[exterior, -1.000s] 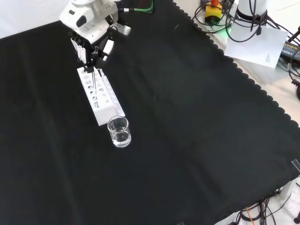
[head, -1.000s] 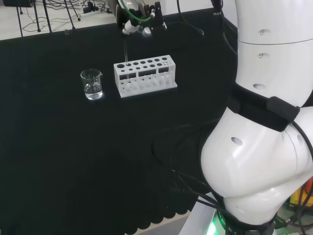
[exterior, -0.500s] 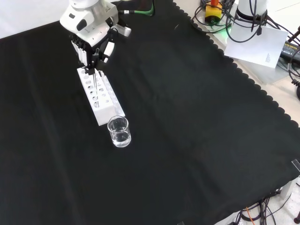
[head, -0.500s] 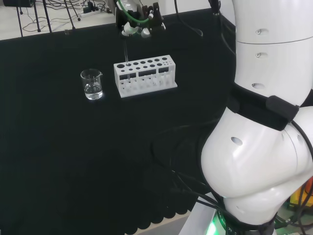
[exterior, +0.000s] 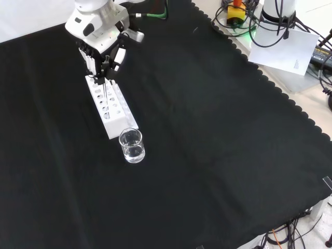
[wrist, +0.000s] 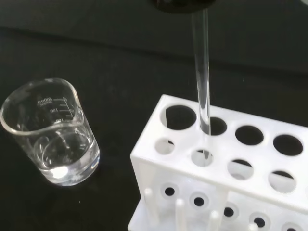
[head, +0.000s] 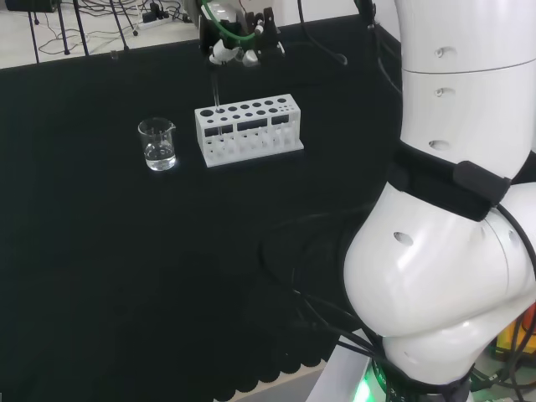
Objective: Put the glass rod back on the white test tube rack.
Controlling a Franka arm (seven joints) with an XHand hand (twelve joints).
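The white test tube rack (head: pixel 249 130) (exterior: pixel 111 106) (wrist: pixel 226 163) stands on the black cloth. Above its end nearest the beaker, the hand (head: pixel 239 38) (exterior: pixel 101 39) is shut on the top of a clear glass rod (head: pixel 218 88) (exterior: pixel 105 85) (wrist: pixel 202 72). The rod hangs almost upright. Its lower end reaches the rack's top plate at a hole second from that end. I cannot tell how deep the tip sits in the hole.
A small glass beaker (head: pixel 157 144) (exterior: pixel 132 146) (wrist: pixel 50 132) with a little clear liquid stands just beyond the rack's end, left of it in the head view. Cables and stands lie past the cloth's far edge (head: pixel 100 54).
The hand has stayed almost in place in both the head and the front view. The rod's lower end stays at the same rack hole.
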